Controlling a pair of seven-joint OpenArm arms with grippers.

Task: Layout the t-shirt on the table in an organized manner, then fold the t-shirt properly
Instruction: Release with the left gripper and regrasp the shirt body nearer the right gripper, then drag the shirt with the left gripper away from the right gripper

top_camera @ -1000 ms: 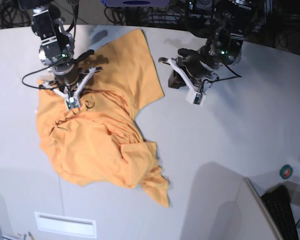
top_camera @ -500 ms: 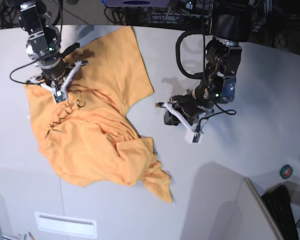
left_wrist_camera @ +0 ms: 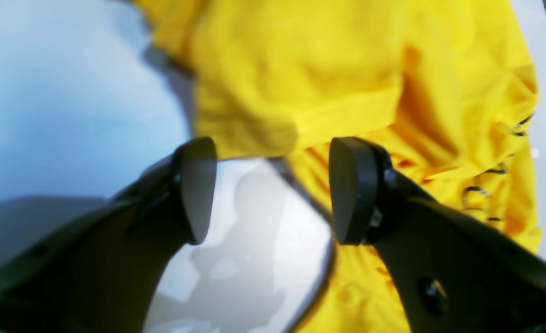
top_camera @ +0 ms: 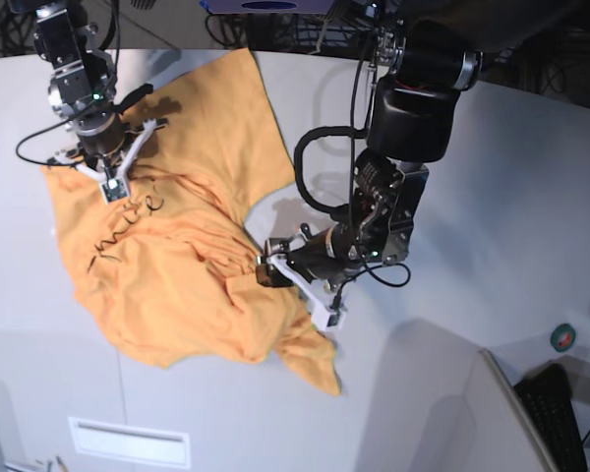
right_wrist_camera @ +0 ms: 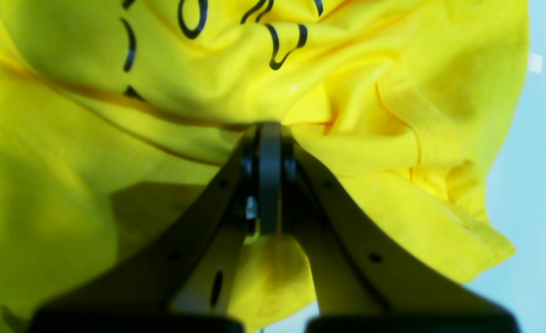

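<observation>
The left gripper [top_camera: 275, 272] is hovering with fingers [left_wrist_camera: 199, 185] spread and empty beside the shirt [top_camera: 177, 265] – a sleeve hem lying just beyond them. The right gripper [top_camera: 111, 182] is pinching a bunched fold of the shirt near its lettering, the rumpled cloth sprawling across the table [top_camera: 492, 246] between both arms.

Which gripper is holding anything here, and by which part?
The right gripper is shut on a bunched fold of the light orange cotton t-shirt near its lettering. The left gripper is open, holding nothing.
</observation>
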